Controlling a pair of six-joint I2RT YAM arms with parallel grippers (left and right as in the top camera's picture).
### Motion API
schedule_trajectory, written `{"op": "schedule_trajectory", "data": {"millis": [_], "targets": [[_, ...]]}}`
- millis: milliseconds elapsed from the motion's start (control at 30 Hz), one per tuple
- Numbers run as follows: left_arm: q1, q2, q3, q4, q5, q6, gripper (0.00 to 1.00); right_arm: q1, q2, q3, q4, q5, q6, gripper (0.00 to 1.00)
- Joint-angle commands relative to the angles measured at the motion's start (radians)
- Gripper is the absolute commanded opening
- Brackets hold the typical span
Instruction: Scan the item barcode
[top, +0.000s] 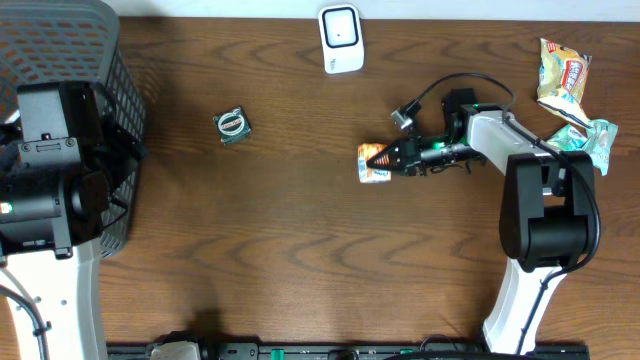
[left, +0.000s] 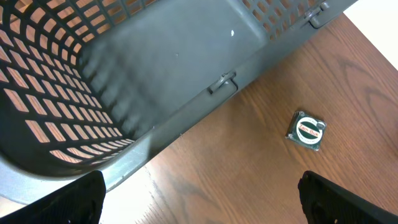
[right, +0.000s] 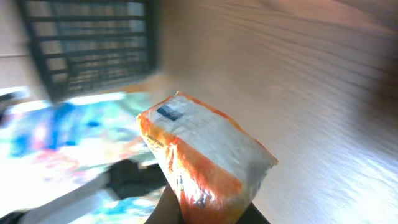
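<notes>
Pinching the packet by its end, our right gripper (left gripper spread) may drop it mid-scan.

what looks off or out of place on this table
Nothing is spilled or broken. The yellow bag and teal bag lie crumpled at far right, and the small round-labelled item sits alone, askew, left of centre. The orange packet is gripped in the right tool.

Basket at the table's left, tin right of it, pouch mid-table, scanner at the far edge, 2 bags right.
</notes>
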Motion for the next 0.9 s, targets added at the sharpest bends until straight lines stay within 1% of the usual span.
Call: {"op": "schedule_trajectory", "data": {"millis": [0, 33, 333, 500, 700, 833, 867], "targets": [[0.005, 0.001, -0.005, -0.003, -0.01, -0.016, 0.98, -0.004, 0.006, -0.002, 0.001, -0.283, -0.102, 0.01], [0.005, 0.001, -0.005, -0.003, -0.01, -0.016, 0.98, -0.003, 0.006, -0.002, 0.0, -0.307, -0.108, 0.01], [0.005, 0.001, -0.005, -0.003, -0.01, -0.016, 0.98, -0.002, 0.0, -0.002, -0.011, -0.307, -0.107, 0.01], [0.005, 0.001, -0.005, -0.003, -0.01, -0.016, 0.98, -0.002, -0.037, -0.002, -0.026, -0.307, -0.102, 0.01], [0.005, 0.001, -0.005, -0.003, -0.01, -0.016, 0.98, -0.001, -0.15, -0.002, -0.057, -0.307, -0.103, 0.01], [0.005, 0.001, -0.005, -0.003, -0.01, -0.016, 0.98, -0.002, -0.259, -0.002, -0.048, -0.306, -0.098, 0.01], [0.005, 0.001, -0.005, -0.003, -0.01, -0.016, 0.98, -0.001, -0.288, -0.002, -0.033, -0.306, -0.077, 0.01]]}}
